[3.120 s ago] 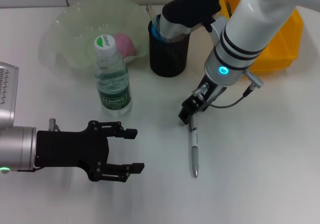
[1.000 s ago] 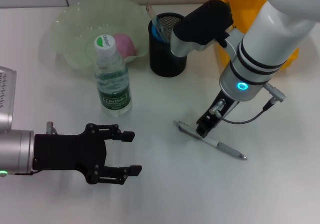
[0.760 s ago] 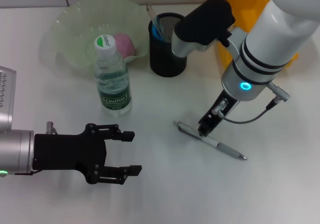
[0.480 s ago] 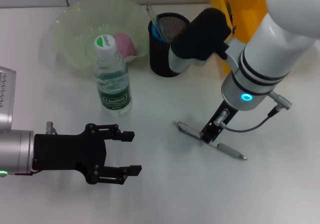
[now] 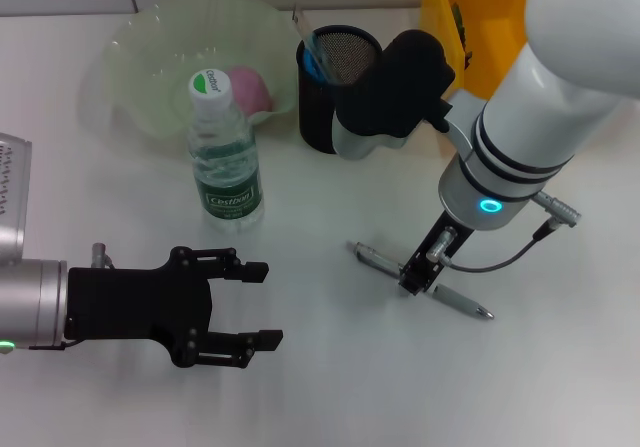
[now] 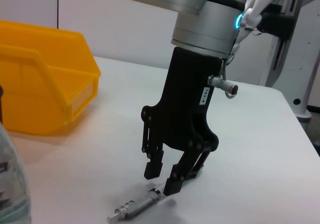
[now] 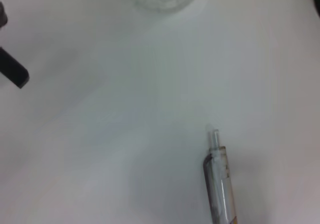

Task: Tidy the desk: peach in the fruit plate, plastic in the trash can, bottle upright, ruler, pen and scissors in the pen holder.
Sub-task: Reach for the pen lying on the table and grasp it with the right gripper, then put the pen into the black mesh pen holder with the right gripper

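Pen (image 5: 420,281) flat on desk (image 5: 330,387), open right end effector (image 5: 418,279) straddling it

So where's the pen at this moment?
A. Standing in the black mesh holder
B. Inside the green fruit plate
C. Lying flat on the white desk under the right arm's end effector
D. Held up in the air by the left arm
C. The pen lies on the desk, with the right end effector down over its middle; the pen holder stands apart behind it.

Bare desk (image 5: 330,367) rings the pen (image 5: 385,263) — bottle (image 5: 225,157) and holder (image 5: 335,92) seemingly stand well back.
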You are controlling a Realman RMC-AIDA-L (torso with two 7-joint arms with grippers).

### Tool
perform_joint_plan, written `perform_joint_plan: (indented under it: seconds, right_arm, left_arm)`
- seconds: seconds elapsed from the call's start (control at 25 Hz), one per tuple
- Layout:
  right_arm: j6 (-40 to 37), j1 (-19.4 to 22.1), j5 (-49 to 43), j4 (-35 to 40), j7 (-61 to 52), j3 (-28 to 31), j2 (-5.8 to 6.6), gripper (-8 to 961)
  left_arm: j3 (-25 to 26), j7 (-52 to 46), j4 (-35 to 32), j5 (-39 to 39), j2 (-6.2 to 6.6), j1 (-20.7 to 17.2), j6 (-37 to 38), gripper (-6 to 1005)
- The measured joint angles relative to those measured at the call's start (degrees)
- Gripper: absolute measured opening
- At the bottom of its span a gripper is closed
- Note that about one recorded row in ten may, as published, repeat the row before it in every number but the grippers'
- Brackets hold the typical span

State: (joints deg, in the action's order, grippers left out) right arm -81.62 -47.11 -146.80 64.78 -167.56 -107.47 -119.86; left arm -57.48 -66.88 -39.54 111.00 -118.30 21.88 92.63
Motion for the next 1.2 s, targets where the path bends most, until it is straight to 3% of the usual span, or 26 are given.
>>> perform_joint_plan:
  seconds: [0.76,0.96,1.08,1.16,1.2]
  right_arm:
    - [1.18,0.23,0.17,-0.52,0.62,-1.17,-0.02,215]
    - [1.02,1.73,0.31,2.39,1.05,-0.68,-0.02,125]
    - [-0.31,4.72,-0.13,8.89,2.69,2.88,0.10,124]
    - [-1.31,7.80,-0.70,14.97,5.00,8.26,0.18,130]
    - [-1.33,11.13,-0.57,20.84,8.33,14.31,0.08,134]
  left_arm:
    - [0.00,0.00,0.00,0.00,0.00,0.00,-0.01,771]
    - [0.00,0.03,0.00,-0.02,0.00,0.00,-0.12,771]
    - [0.00,0.05,-0.02,-0.14,0.03,-0.06,-0.17,771]
    - [0.00,0.05,-0.12,-0.26,0.06,-0.17,-0.17,771]
    - [0.25,0.06,-0.43,-0.50,0.04,-0.41,0.05,771]
